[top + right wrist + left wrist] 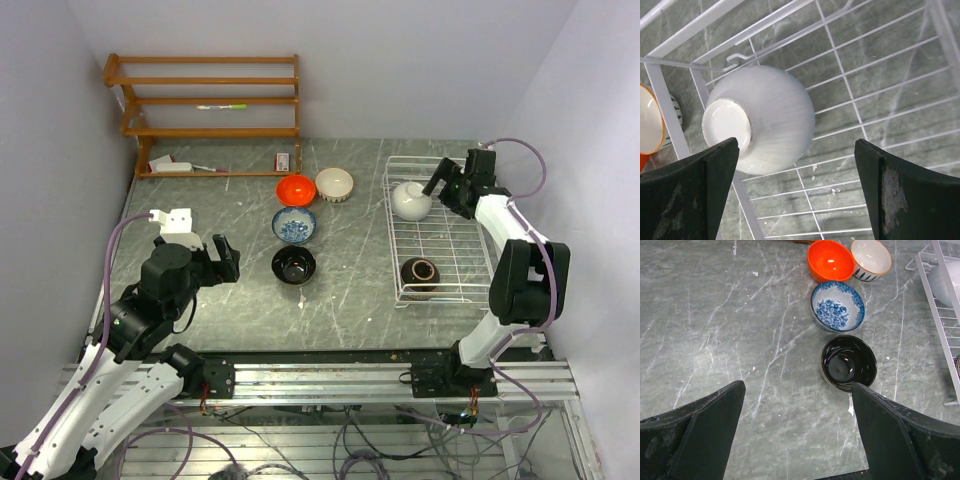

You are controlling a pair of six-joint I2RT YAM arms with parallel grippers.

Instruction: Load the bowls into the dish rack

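W/ right hand [796,144] spread wide over white bowl [765,115], foot up in far-left corner of dish rack [462,240]; brown bowl [419,272] at near end. Also spread, empty: left hand [797,387]. On counter [715,315], black bowl [848,362] just right of left hand, so prob. left arm's pick. Beyond: blue bowl [837,306], orange bowl [830,261], cream bowl [870,257].

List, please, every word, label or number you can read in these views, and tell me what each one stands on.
No text can be read in any view.
Small box on the shelf: may carry print, but it is too small to read.
Blue bowl: a flower pattern only, no lettering.
Rack: no label visible.
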